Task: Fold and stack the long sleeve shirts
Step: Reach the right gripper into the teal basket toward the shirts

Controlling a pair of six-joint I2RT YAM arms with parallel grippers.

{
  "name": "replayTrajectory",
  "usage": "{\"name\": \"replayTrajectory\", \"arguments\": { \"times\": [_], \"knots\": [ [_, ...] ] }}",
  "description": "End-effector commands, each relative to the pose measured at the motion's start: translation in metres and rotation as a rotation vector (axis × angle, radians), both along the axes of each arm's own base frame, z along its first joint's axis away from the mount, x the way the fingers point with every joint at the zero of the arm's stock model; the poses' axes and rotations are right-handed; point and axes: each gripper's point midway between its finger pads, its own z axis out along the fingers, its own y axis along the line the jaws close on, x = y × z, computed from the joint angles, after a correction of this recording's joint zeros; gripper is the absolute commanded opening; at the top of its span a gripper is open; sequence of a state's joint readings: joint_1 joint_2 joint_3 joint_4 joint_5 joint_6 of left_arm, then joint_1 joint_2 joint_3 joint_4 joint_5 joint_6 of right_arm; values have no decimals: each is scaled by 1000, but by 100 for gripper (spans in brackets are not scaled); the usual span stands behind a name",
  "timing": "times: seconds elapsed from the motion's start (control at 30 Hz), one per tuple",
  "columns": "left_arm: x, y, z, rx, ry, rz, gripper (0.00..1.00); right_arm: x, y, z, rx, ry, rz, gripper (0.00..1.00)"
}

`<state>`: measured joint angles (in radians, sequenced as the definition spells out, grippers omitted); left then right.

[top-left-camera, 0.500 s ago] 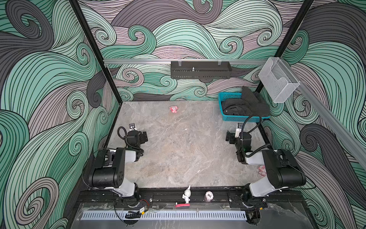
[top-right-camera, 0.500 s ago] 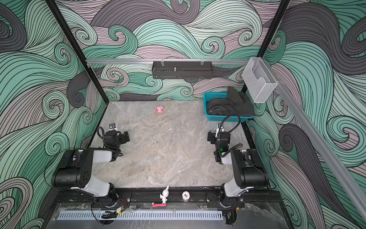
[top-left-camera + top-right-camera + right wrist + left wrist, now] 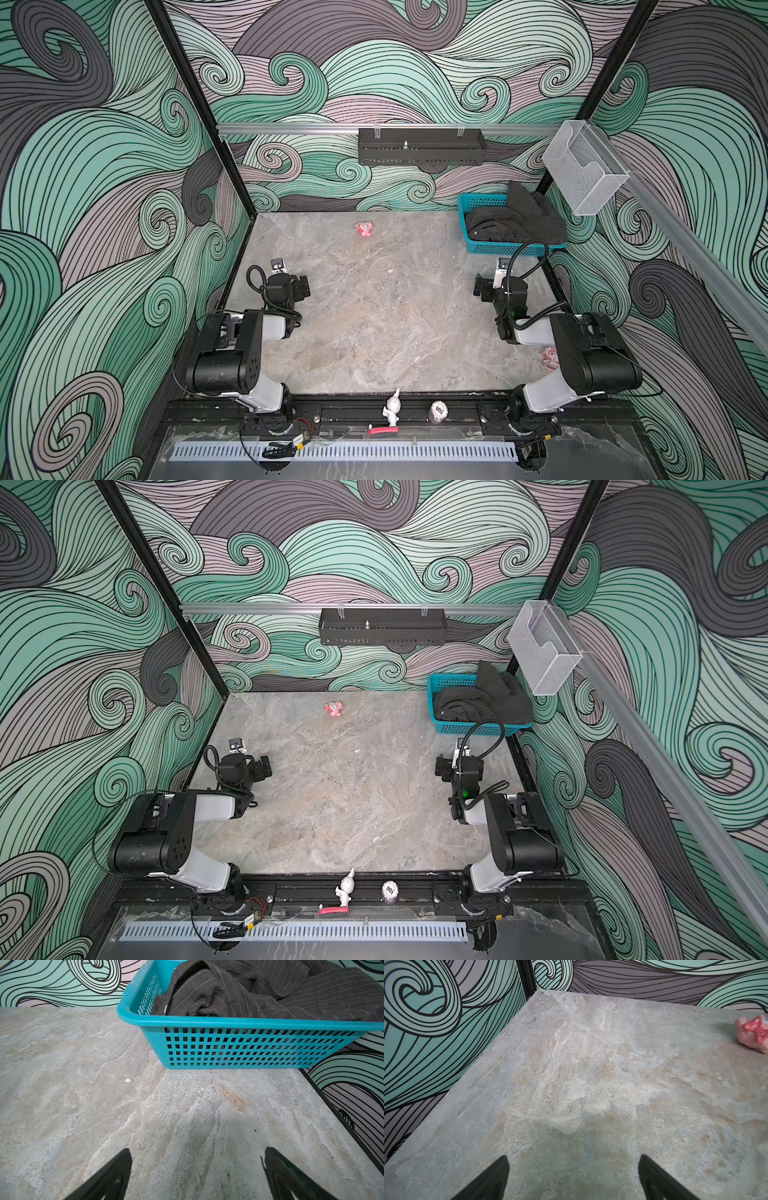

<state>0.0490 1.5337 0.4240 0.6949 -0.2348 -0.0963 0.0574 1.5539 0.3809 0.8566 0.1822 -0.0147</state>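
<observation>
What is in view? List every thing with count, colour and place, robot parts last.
shirt: one seen, charcoal with pale pinstripes, crumpled in the basket, spilling over its rim
basket: one, teal mesh plastic, far right corner of table
pink toy: one, pink and red, far middle of table
second pink toy: one, pink and white, near right edge, half hidden
rabbit figurine: one, white, on black front rail
round labelled capsule: one, pale, beside rabbit figurine
perforated tray: one, black, on back rail
clear holder: one, transparent, on right rail
table: one, grey marble
left gripper: one, black, open, empty, over bare table
right gripper: one, black, open, empty, facing basket
</observation>
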Motion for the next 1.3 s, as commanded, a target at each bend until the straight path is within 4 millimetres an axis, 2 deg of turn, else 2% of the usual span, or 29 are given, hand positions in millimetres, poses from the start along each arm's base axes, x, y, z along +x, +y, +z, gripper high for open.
{"name": "replayTrajectory", "arguments": {
  "times": [0.0, 0.43, 0.5, 0.57, 0.6, 0.63, 0.67, 0.7, 0.73, 0.77, 0.87, 1.0, 1.07, 1.13, 1.2, 1.27],
  "knots": [
    [8, -2, 15, 0, -38, -10, 99, 4, -3, 13, 8, -43, -16, 99],
    [9, -1, 15, 1, -36, 0, 99, 5, -3, 13, 10, -44, -16, 99],
    [7, -1, 15, 2, -37, -1, 95, 4, -3, 14, 11, -47, -15, 98],
    [9, 2, 31, 41, -76, 11, 93, 4, -6, 33, -11, -82, -46, 95],
    [9, 6, 44, 59, -82, 38, 92, 2, -6, 40, -26, -47, -60, 95],
    [5, 12, 61, 61, -56, 86, 92, 1, -7, 56, -30, -20, -79, 95],
    [-5, 26, 75, 10, -6, 223, 93, -1, -11, 72, 31, 4, -137, 96],
    [-12, 38, 89, -60, 8, 353, 93, -6, -16, 78, 110, 44, -195, 95],
    [-9, 37, 103, -104, 41, 367, 89, -8, -19, 91, 183, 76, -247, 93],
    [1, 26, 112, -133, 85, 306, 87, -7, -19, 108, 244, 100, -280, 92],
    [22, -9, 130, -260, 193, 181, 81, 4, -11, 141, 324, 165, -287, 95],
    [33, -64, 133, -288, 313, 26, 82, 32, -16, 158, 370, 231, -352, 99],
    [33, -94, 134, -252, 345, -58, 84, 53, -19, 160, 388, 235, -376, 99],
    [32, -124, 130, -239, 369, -131, 87, 76, -26, 152, 409, 261, -414, 99],
    [31, -147, 124, -257, 388, -185, 99, 97, -33, 141, 448, 286, -443, 99],
    [31, -165, 118, -287, 406, -231, 99, 116, -40, 129, 493, 315, -468, 99]
  ]
}}
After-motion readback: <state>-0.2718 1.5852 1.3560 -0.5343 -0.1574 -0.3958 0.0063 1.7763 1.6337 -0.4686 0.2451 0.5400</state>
